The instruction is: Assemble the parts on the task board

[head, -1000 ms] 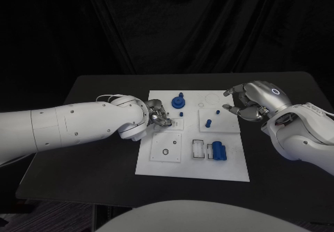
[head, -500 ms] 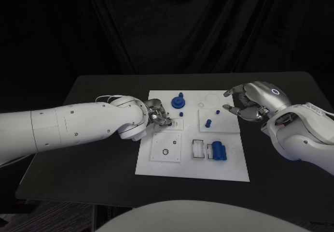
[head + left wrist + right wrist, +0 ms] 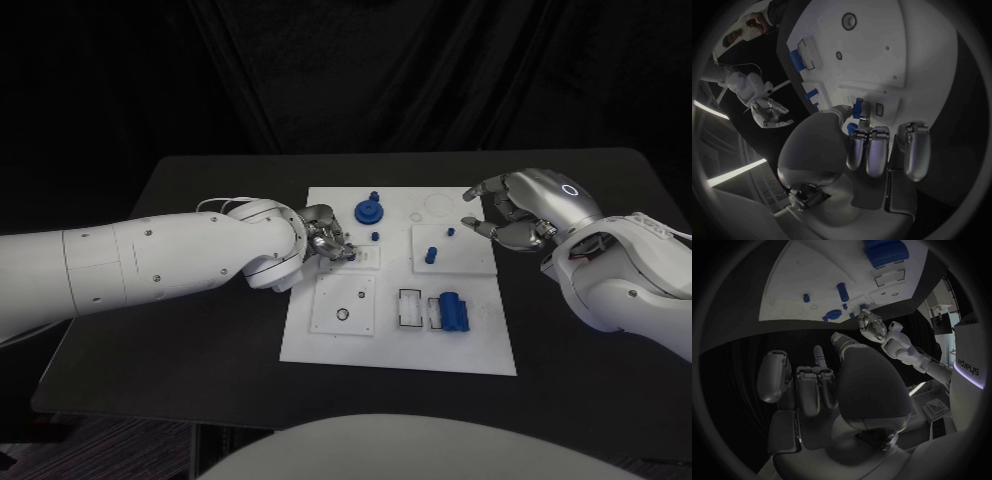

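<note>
**Head view: left hand pinches a small blue part over the board's left side, right hand empty at its far right corner**

Head view shows the left hand low over the left side of the task board, its fingers drawn together. In the left wrist view the fingertips grip a small blue peg, held just beside a small rectangular slot in the white plate. Whether the peg touches the board cannot be told.

The right hand hovers over the board's far right corner with its fingers curled loosely and apart, nothing between them; the right wrist view shows the same hand with bare fingers above the dark table.

Outward from the left hand, a blue gear with a short shaft stands near the board's far edge, just beyond the fingers. A tiny blue stud sits between the gear and the board's middle. On a raised square panel toward the right edge stand a slim blue pin and a smaller blue peg. Near the board's front edge lies a blue cylinder block, just beside a white rectangular inset. Toward the front left corner, a black-rimmed round hole is in another square panel.
</note>
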Controlling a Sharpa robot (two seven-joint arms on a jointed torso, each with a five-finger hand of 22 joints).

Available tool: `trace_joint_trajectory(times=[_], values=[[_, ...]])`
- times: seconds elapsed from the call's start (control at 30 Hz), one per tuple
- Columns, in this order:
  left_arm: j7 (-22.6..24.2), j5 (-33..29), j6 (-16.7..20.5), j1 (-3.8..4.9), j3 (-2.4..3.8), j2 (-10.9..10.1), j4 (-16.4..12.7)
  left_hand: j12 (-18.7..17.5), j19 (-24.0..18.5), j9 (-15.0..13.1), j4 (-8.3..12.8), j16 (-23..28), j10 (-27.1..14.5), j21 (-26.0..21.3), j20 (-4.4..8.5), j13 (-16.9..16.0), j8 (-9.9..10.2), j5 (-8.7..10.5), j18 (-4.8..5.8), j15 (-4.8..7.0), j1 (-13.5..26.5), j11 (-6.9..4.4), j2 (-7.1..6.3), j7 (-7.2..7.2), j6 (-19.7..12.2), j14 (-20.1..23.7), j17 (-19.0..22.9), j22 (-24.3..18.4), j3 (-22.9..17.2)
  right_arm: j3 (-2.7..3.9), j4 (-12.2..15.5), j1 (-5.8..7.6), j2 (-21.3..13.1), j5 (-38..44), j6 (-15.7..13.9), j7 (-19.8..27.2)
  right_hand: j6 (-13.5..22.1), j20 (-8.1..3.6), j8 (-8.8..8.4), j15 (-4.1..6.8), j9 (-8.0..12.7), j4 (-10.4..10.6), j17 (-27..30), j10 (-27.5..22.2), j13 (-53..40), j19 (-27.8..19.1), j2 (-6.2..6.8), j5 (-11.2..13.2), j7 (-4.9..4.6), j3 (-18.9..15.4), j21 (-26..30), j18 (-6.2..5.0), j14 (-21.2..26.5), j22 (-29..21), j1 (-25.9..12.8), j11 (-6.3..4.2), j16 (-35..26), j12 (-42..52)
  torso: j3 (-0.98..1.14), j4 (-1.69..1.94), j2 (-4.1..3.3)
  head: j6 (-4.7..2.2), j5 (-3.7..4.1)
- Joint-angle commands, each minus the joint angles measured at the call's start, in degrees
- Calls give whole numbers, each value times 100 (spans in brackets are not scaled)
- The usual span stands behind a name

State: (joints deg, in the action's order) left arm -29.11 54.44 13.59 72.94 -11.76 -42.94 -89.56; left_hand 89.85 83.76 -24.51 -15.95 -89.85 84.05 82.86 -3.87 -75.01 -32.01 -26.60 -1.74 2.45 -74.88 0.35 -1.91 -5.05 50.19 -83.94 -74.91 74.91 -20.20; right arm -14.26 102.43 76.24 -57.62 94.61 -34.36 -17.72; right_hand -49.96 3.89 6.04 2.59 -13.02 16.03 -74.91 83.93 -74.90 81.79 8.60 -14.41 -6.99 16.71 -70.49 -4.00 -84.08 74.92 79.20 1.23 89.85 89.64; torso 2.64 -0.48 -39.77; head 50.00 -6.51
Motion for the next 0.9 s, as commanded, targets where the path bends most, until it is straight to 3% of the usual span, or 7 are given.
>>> trace_joint_trajectory(times=[0.03,0.27,0.4,0.6,0.73,0.9], values=[[-5,6,-266,-62,-31,6,-2,15,-39,-11,495,-15,595,-59,0,-1499,34,264,-76,17,208,-22,-37,73,-20,-606,-1509,1135,-428,4,10,-4,-8,-24,9,-104,-57,20,7,-45,8,0,-1509,607,-1510,10,7,-23,0,46,18,-28,-592,940,55,33,15,36,1,-3,0,0,-15],[0,6,-330,-69,-31,-7,-9,15,-75,-15,407,-15,595,-143,-5,-1499,74,444,-92,11,355,-18,-31,71,-29,-606,-1509,1098,-307,4,4,-7,-1,-66,17,-92,-69,20,10,-46,10,1,-1509,607,-1510,12,9,-25,0,50,14,-27,-592,942,59,35,15,36,1,3,-2,0,-9],[1,6,-340,-72,-31,-20,-11,15,-92,-4,266,-15,595,-207,-10,-1499,128,758,-103,4,523,-10,-21,66,-18,-606,-1509,1071,-162,4,3,-9,0,-91,19,-85,-80,20,12,-47,12,2,-1509,607,-1510,11,8,-31,-1,55,18,-28,-592,941,63,36,15,36,1,2,4,0,-15],[-7,6,-347,-76,-31,-35,-10,15,-134,31,24,-15,595,-326,-23,-1499,231,1069,-125,-13,768,10,-28,46,1,-606,-1509,1022,112,4,0,-14,-1,-103,39,-87,-89,21,14,-48,14,3,-1509,607,-1510,13,8,-36,-1,58,15,-27,-592,942,66,38,15,36,-1,6,1,0,-16],[-30,6,-362,-79,-31,-39,-3,15,-147,39,-8,-15,595,-359,-25,-1499,256,1124,-132,-15,797,16,-25,41,4,-606,-1509,1008,164,4,1,-15,-3,-105,46,-89,-110,22,19,-51,18,5,-1509,607,-1510,10,9,-45,-2,65,23,-28,-592,939,71,42,15,36,0,1,4,0,-21],[-85,6,-418,-82,-31,-49,4,15,-181,71,-60,-15,595,-469,-44,-1499,356,1329,-151,-37,992,41,-8,10,3,-606,-1509,964,398,4,1,-17,-2,-106,60,-94,-123,23,23,-52,19,6,-1509,607,-1510,11,11,-49,-1,68,22,-28,-592,940,74,43,15,36,-2,3,2,0,-15]])
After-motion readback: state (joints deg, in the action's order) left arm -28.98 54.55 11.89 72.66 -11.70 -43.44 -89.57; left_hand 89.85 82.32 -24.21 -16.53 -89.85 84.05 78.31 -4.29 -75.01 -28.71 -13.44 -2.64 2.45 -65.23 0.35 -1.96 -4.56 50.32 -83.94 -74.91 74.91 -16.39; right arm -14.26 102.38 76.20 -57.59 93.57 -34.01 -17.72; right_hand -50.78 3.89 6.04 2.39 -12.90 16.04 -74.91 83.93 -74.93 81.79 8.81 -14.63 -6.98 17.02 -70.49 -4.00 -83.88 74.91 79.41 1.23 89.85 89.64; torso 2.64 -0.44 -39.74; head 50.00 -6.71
